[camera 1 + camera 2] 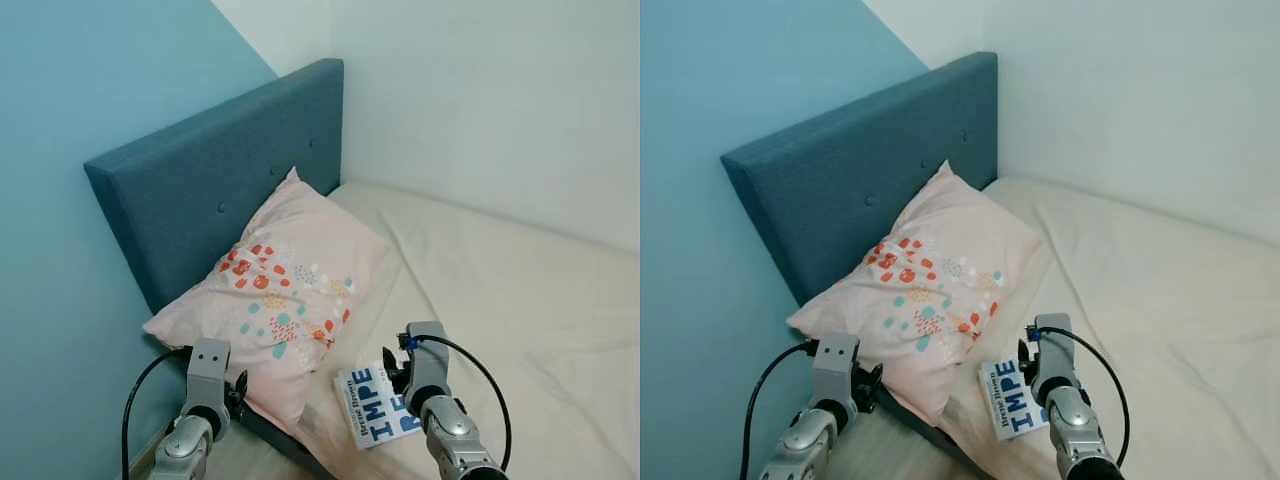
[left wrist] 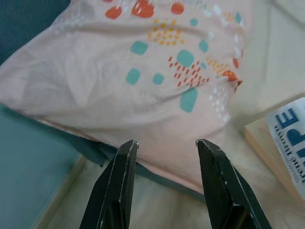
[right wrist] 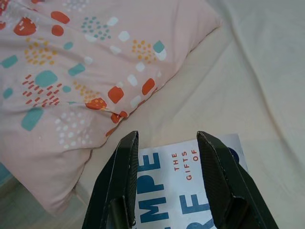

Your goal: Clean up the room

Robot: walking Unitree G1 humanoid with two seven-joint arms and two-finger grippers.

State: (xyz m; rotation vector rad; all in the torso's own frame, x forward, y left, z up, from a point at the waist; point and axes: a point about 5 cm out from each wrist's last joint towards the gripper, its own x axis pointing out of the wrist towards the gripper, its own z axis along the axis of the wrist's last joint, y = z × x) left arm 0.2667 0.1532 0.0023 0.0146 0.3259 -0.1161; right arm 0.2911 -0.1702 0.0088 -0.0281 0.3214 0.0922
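Note:
A pink pillow (image 1: 285, 295) with orange and teal spots leans on the blue headboard (image 1: 200, 180) at the bed's head. A white book (image 1: 372, 405) with big blue letters lies on the cream mattress (image 1: 500, 290) beside the pillow's lower corner. My left gripper (image 2: 167, 142) is open, low beside the bed, pointing at the pillow's overhanging edge (image 2: 157, 119) with nothing between its fingers. My right gripper (image 3: 167, 134) is open just above the book (image 3: 176, 181), close to its top edge and near the pillow's corner (image 3: 114, 117).
A teal wall (image 1: 60, 250) runs along the left, close behind the headboard. White walls (image 1: 480, 110) meet at the far corner. Pale wood floor (image 2: 157, 205) lies below the left gripper. The mattress stretches away to the right.

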